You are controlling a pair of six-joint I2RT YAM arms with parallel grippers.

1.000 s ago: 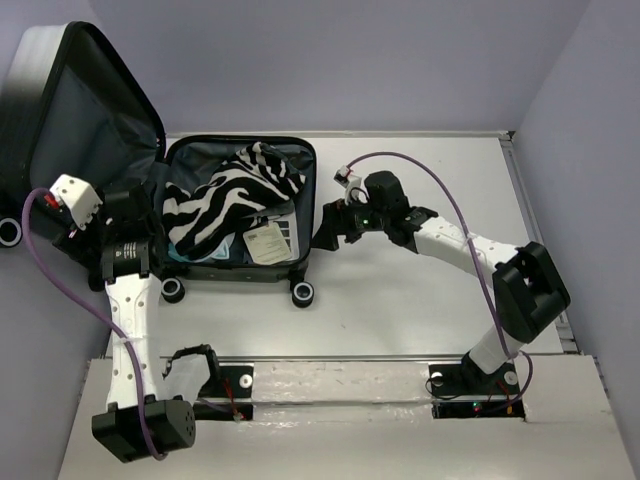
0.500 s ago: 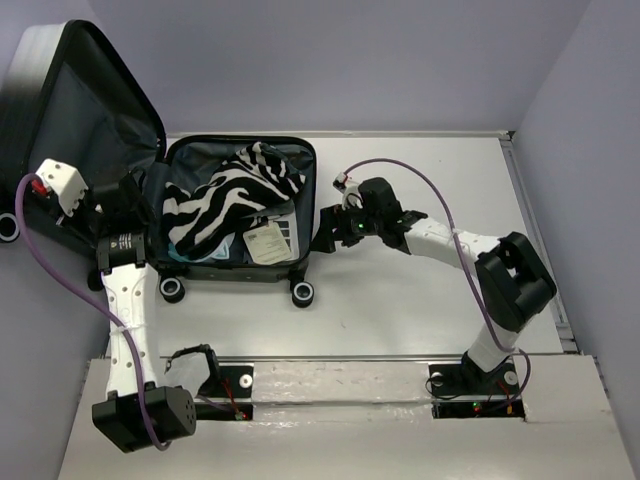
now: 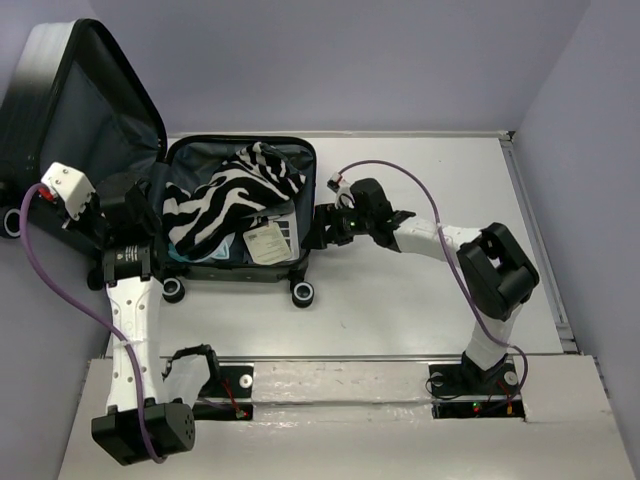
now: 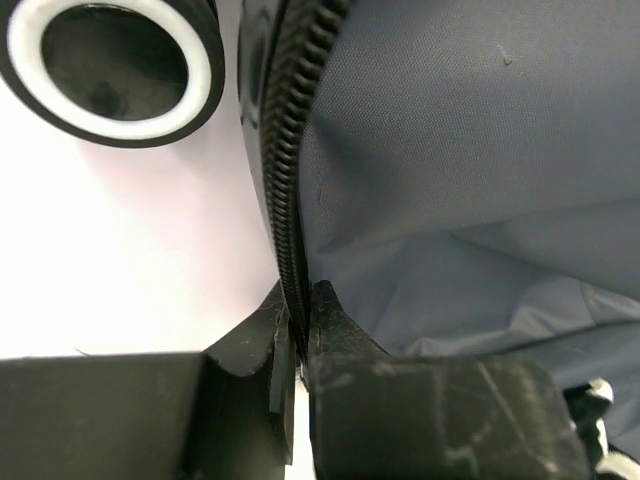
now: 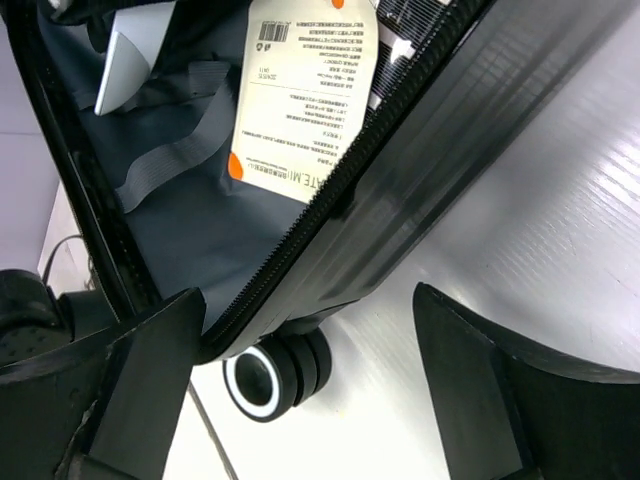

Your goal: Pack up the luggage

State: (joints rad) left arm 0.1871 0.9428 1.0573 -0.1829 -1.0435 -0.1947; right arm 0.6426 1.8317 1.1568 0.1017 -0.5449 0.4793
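Note:
The luggage (image 3: pixel 308 175) lies open on the table, its lid (image 3: pixel 70 110) raised at the left with dark grey lining (image 4: pixel 470 130) showing. A zebra-striped cloth (image 3: pixel 235 195) and a paper tag (image 3: pixel 265 243) lie in the base. My left gripper (image 3: pixel 133 205) is shut on the lid's zipper edge (image 4: pixel 290 150), which is pinched between its jaws (image 4: pixel 300 300). My right gripper (image 3: pixel 322 228) is open and straddles the base's right wall (image 5: pixel 450 130). One finger (image 5: pixel 160 350) is inside over the lining and the other finger (image 5: pixel 470 370) is outside over the table.
Black wheels with white rings sit at the base's near edge (image 3: pixel 303 293) (image 3: pixel 172 290); one wheel (image 5: pixel 265 385) lies just below my right jaws, another (image 4: pixel 110 65) shows by the lid. The white tabletop (image 3: pixel 430 300) extends right. Purple walls enclose the back and sides.
My left gripper closed onto the lid's zipper edge. The right arm lowered until its open jaws straddle the base's right wall.

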